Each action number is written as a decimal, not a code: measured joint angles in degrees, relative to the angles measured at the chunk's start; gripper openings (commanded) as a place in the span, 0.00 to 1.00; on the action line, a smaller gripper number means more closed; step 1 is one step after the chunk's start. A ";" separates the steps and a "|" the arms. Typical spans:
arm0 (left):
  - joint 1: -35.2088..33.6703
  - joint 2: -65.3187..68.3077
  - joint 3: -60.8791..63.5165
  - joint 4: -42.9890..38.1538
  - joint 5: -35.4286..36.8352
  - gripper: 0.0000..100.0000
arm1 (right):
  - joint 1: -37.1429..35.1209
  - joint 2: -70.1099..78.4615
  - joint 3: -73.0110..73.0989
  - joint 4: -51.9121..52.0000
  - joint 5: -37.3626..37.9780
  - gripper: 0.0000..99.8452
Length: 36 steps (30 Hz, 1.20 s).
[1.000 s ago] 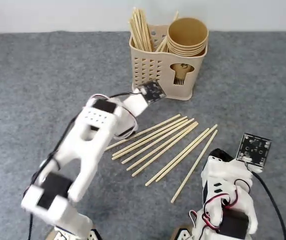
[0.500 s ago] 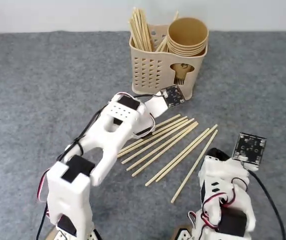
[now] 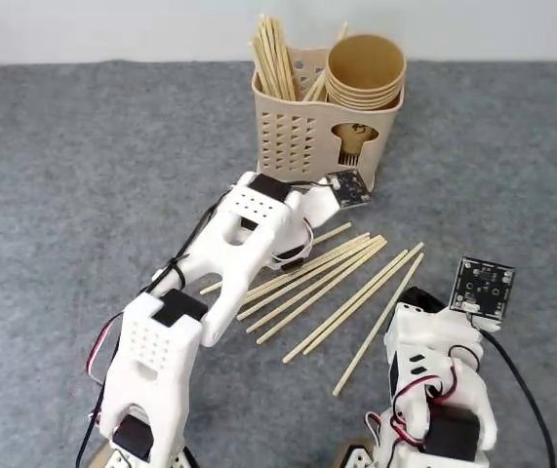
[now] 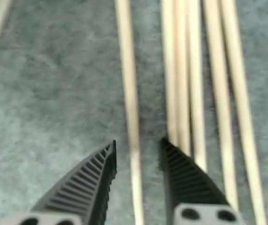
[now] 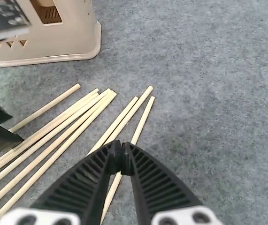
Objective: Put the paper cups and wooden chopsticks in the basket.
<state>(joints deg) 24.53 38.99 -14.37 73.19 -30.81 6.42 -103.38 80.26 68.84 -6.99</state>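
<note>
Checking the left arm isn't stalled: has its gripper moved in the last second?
Yes. The left gripper swung rightward across the front of the basket and is now low over the loose chopsticks.

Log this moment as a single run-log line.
left gripper: open, straddling single chopstick on carpet | right gripper: shut, empty | basket: holds paper cups, chopstick bundle | loose chopsticks: several outside basket

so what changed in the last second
The left arm swung right, bringing the left gripper over the loose chopsticks. It is open with one chopstick between its jaws, and nothing is gripped yet. The right gripper, shut, barely moved. The basket and cups stayed put, but some loose chopsticks were nudged closer together.
</note>
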 measured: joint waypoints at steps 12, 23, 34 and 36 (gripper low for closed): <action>3.34 1.05 -3.08 7.30 0.26 0.01 | 0.00 0.00 0.00 0.00 0.18 0.01; 4.57 -17.05 -2.99 13.10 15.03 0.02 | 0.00 0.00 0.53 -1.23 0.18 0.01; 4.04 -36.75 -2.99 8.09 20.57 0.01 | 0.09 0.00 0.53 -2.02 0.18 0.01; 4.04 -39.38 -2.99 4.92 20.57 0.01 | 0.09 0.00 0.53 -2.02 0.18 0.01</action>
<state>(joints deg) 28.57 -0.40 -17.36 78.11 -10.24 6.51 -103.38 80.79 66.81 -6.81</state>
